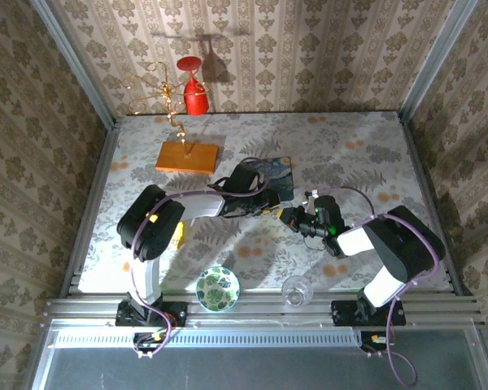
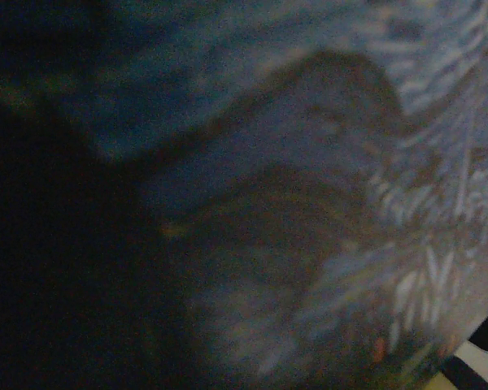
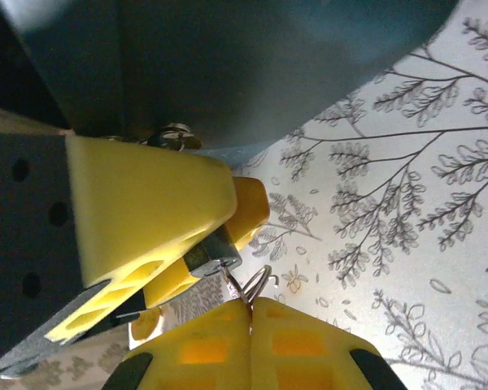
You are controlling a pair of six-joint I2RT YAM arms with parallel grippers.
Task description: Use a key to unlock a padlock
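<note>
**Top external view.** The left gripper (image 1: pixel 264 207) and the right gripper (image 1: pixel 291 218) met tip to tip over the middle of the table (image 1: pixel 366 154), just beside the near edge of the blue tin (image 1: pixel 278 172). You could not make out the task items at this scale.

**Left wrist view.** You saw the tin's painted surface, very close and blurred. This view gave you no reading of the jaws.

**Right wrist view.**
- The right gripper's pads were pressed fully together. The key (image 3: pixel 256 283) was pinched in the seam, with its thin wire loop protruding.
- The left gripper's yellow fingers were clamped on the padlock (image 3: pixel 211 253), a small grey metal body, with the key apparently touching it.

**Handling (judgement).**
- Treat both items as rigid, light and smooth, so they are likely to slip or rotate under side load.
- Hold the padlock across its flat body faces, leaving the keyway exposed.
- Hold the key at its head, because the slim blade may bend if forced off-axis.
</note>
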